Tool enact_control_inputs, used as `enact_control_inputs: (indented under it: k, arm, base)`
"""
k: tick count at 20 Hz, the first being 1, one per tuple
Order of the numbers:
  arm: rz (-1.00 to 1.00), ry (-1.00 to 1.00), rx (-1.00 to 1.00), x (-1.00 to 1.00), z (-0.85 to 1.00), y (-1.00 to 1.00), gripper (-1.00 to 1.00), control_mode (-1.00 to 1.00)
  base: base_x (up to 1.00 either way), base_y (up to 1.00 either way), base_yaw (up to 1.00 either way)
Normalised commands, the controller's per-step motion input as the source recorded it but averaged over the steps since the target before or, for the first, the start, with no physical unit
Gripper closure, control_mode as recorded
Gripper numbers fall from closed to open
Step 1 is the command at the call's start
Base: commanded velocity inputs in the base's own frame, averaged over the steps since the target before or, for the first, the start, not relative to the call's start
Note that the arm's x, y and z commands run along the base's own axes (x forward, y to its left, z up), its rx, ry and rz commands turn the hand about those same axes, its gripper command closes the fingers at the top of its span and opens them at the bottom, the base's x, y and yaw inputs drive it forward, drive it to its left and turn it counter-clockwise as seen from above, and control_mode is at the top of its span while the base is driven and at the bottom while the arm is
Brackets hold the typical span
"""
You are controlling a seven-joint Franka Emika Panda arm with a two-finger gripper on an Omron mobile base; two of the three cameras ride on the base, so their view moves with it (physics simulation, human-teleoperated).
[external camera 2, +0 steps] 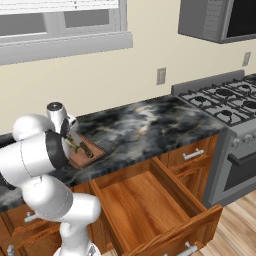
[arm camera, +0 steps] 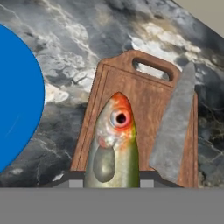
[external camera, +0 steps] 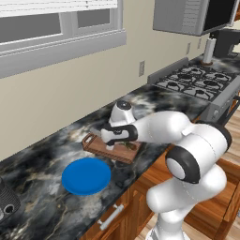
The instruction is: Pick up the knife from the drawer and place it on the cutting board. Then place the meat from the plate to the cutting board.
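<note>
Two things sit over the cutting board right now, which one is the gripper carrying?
The meat, the fish-shaped piece, held between the gripper fingertips above the cutting board. The knife lies flat beside it, untouched.

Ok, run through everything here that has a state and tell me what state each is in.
drawer: pulled open, nothing inside
knife: lying on the cutting board
fish: over the board, between the gripper fingertips
blue plate: bare
gripper: shut on the fish
</note>
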Motion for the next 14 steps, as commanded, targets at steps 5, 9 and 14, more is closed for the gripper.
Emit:
enact_control_inputs:
  k: [5,9,14]
  arm:
    - [0.0,0.0,0.0,0.06,-0.18,-0.02,1.0,-1.0]
    - [0.0,0.0,0.0,0.08,-0.15,-0.06,1.0,-1.0]
    - [0.0,0.0,0.0,0.12,-0.15,-0.04,1.0,-1.0]
  base:
    - [0.0,0.0,0.0]
    - [0.0,0.0,0.0]
    - [0.0,0.0,0.0]
